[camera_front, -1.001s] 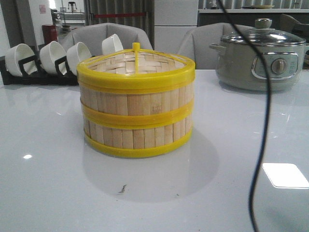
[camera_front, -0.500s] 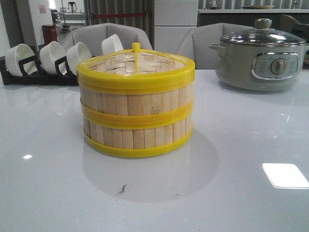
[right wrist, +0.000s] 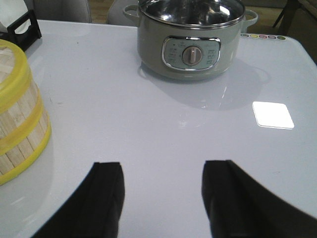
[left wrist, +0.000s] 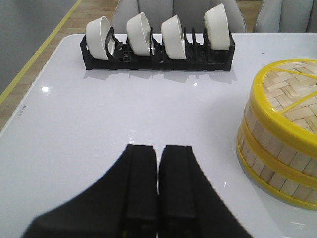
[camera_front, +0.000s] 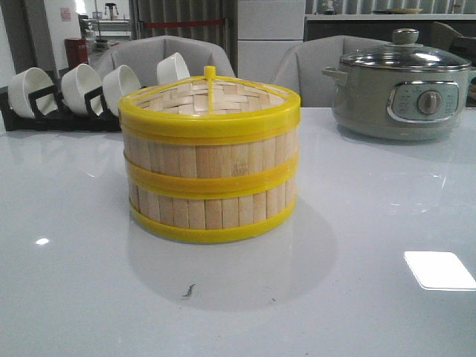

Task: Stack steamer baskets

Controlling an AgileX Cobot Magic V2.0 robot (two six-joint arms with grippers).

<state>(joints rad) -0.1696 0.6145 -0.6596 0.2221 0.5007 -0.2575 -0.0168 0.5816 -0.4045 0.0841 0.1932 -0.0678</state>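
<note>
White table [camera_front: 74, 297]: two stacked steamer baskets [camera_front: 210, 175], left fingers [left wrist: 158, 183] closed empty, right fingers [right wrist: 109, 193] apart.

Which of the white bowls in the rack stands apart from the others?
The bowl nearest the steamer baskets: empty rack slots separate it from the other three.

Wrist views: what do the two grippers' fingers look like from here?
Both are matte black plastic. The left gripper shows two blocky, flat-faced fingers. The right gripper has broad fingers with squared tips. No cables, markings or padding are visible.
</note>
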